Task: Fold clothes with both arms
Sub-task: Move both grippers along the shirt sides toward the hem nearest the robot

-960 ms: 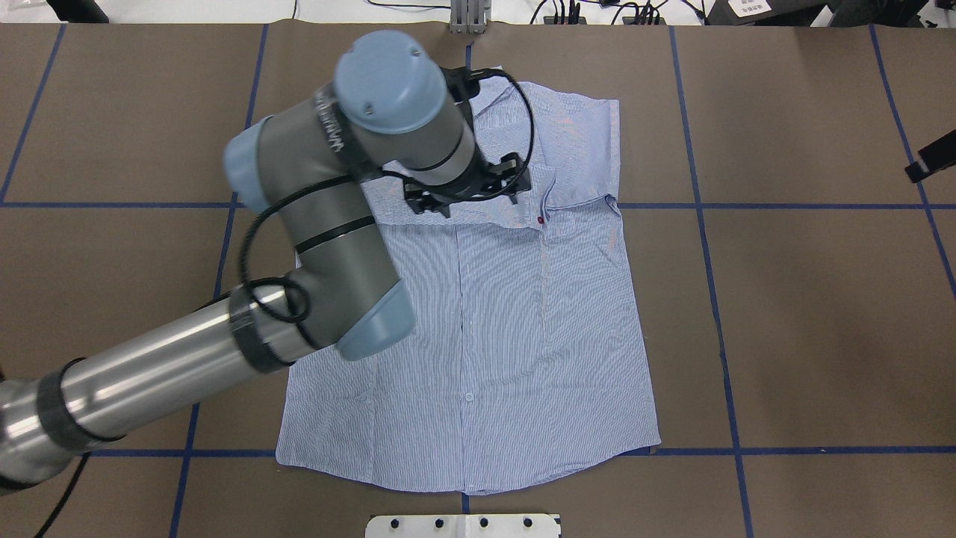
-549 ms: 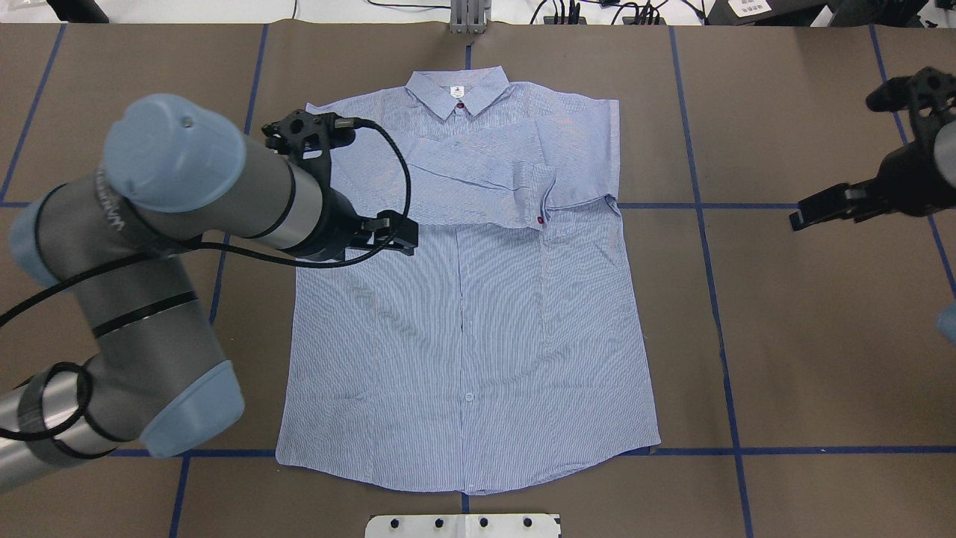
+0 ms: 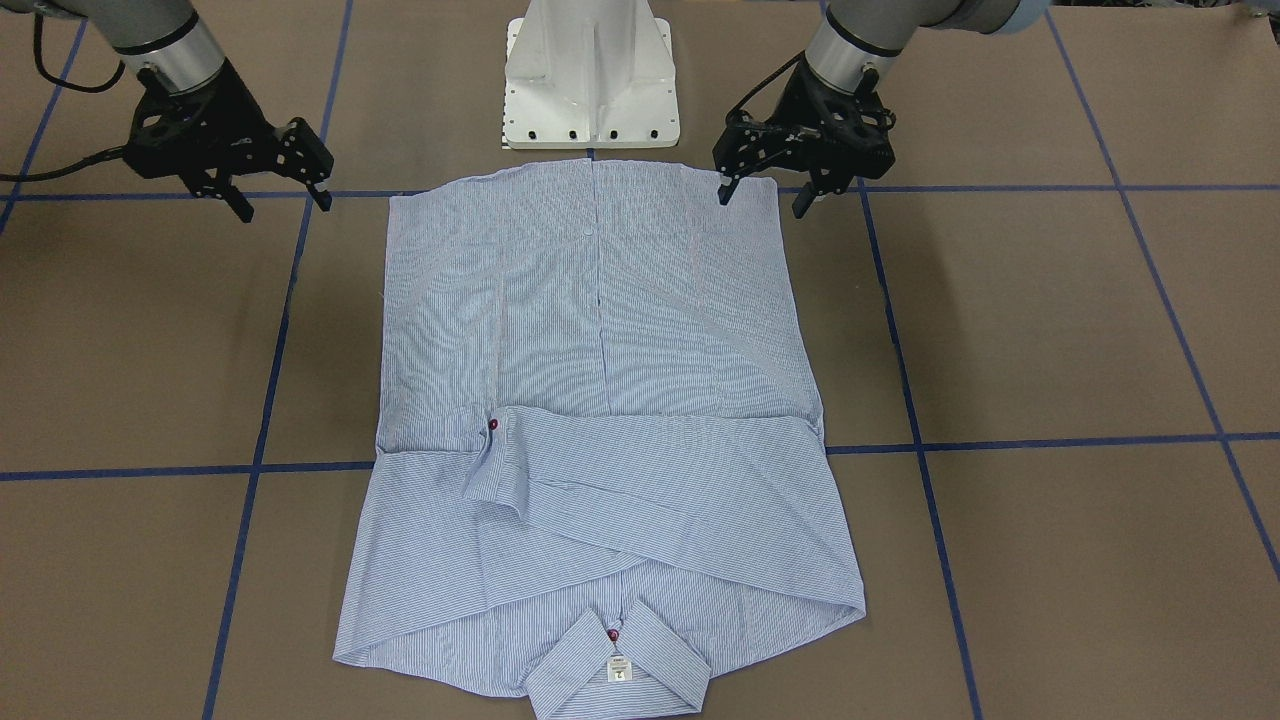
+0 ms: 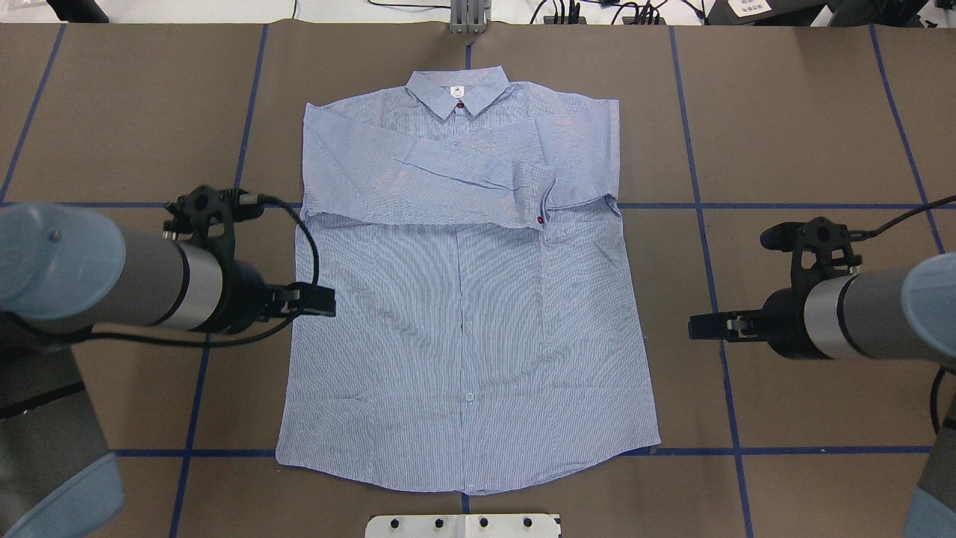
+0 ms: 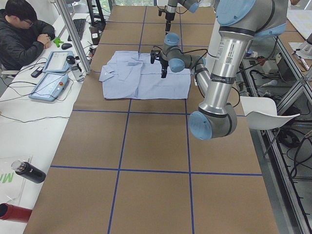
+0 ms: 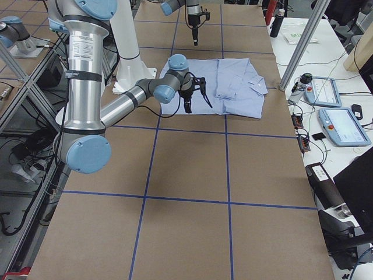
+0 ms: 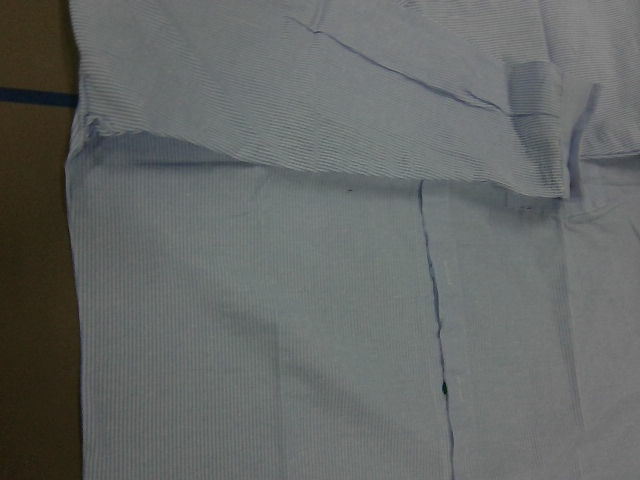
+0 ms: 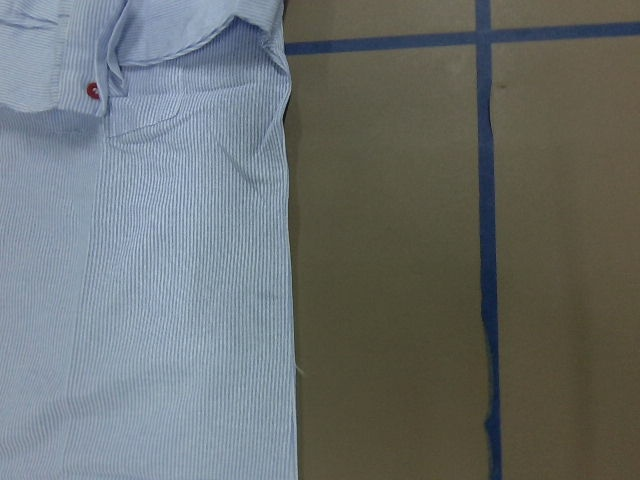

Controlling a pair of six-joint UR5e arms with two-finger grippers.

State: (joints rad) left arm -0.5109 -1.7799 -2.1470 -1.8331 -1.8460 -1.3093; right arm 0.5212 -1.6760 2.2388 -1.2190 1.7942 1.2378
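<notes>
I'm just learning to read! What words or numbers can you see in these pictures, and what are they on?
Nothing here can be read clearly.
Neck label on the shirt: print too small to read.
Sticker on the left arm: too small to read.
Sticker on the right arm: too small to read.
Green letters on the white sheet: cut off and blurred.

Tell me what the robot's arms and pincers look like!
The left arm and right arm are round silver-grey tubes with light blue caps. Black cables loop to the black two-fingered left pincer and right pincer.
</notes>
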